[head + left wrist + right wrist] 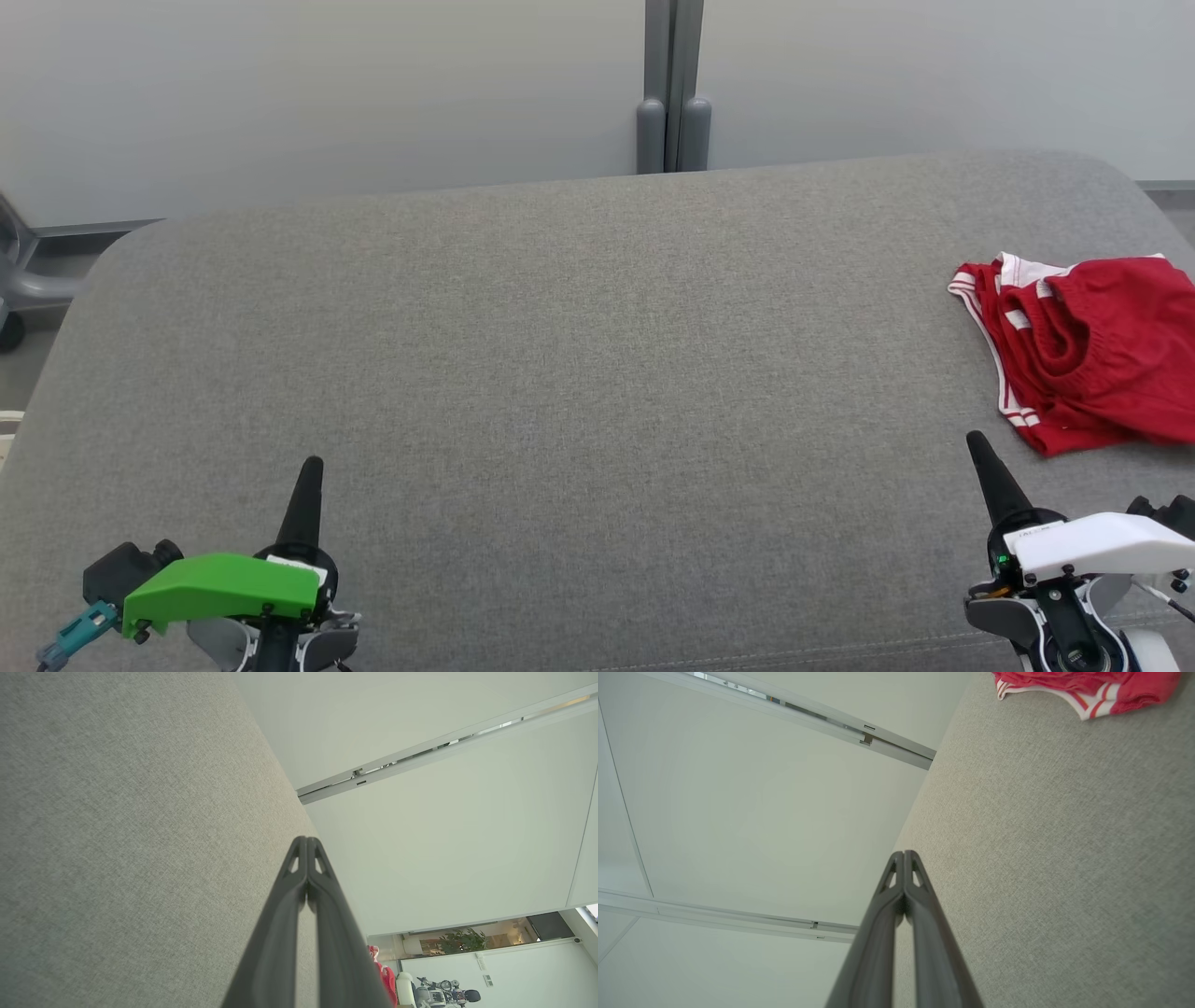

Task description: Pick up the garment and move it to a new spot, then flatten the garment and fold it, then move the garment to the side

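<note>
We see the red garment (1102,359), white-striped, lying loosely folded at the right edge of the grey cushion (560,373). The frame cuts off its right side, so its long axis is unclear; the elastic waistband opens leftward. The right gripper (974,439) sits near it and the left gripper (313,462) well apart, both low, pointing forward, fingers pressed together.

The garment (1111,373) is red with white stripes; the cushion (560,373) is grey.
</note>
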Available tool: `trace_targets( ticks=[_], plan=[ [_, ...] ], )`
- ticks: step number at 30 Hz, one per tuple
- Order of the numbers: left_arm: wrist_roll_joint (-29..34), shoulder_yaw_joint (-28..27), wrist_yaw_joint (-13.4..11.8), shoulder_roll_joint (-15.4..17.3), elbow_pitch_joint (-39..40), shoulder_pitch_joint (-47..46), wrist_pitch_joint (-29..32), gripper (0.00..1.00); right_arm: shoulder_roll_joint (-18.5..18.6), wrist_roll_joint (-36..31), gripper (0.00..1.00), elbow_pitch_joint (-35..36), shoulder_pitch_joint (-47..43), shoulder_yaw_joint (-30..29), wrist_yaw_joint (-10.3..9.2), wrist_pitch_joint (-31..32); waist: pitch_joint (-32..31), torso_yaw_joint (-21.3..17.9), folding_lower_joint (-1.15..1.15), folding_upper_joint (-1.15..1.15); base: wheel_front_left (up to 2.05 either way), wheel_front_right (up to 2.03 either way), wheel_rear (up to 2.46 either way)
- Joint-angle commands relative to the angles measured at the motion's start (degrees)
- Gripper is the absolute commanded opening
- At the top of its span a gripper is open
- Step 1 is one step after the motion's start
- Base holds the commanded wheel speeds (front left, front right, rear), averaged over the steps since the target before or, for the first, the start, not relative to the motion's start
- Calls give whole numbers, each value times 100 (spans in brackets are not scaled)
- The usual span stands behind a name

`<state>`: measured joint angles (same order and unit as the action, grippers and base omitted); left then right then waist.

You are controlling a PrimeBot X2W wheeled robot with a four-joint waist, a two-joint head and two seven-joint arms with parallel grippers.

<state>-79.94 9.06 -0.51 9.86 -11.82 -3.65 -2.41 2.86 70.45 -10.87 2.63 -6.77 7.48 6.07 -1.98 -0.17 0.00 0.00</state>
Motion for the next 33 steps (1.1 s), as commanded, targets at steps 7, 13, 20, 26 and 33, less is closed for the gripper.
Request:
trace_targets(
  ticks=[7, 13, 20, 26, 33],
  plan=[
    [-265, -200, 160, -106, -30, -181, 90, 0, 37, 406, 0, 0, 124, -99, 2, 73, 26, 2, 0, 0, 0, 0, 0],
    [-453, -324, 269, -190, -65, -221, 157, 0, 39, 692, 0, -19, 134, -156, 2, 120, 49, 4, 0, 0, 0, 0, 0],
    [-643, -461, 390, -288, -108, -249, 229, 0, 40, 1011, 0, -40, 145, -226, 2, 170, 77, 7, 0, 0, 0, 0, 0],
    [-807, -567, 489, -366, -148, -263, 290, 0, 41, 1275, 0, -59, 147, -280, 2, 206, 100, 9, 0, 0, 0, 0, 0],
    [-969, -690, 585, -458, -191, -304, 356, 0, 43, 1561, 0, -76, 158, -339, 2, 258, 127, 11, 0, 0, 0, 0, 0]
  ],
)
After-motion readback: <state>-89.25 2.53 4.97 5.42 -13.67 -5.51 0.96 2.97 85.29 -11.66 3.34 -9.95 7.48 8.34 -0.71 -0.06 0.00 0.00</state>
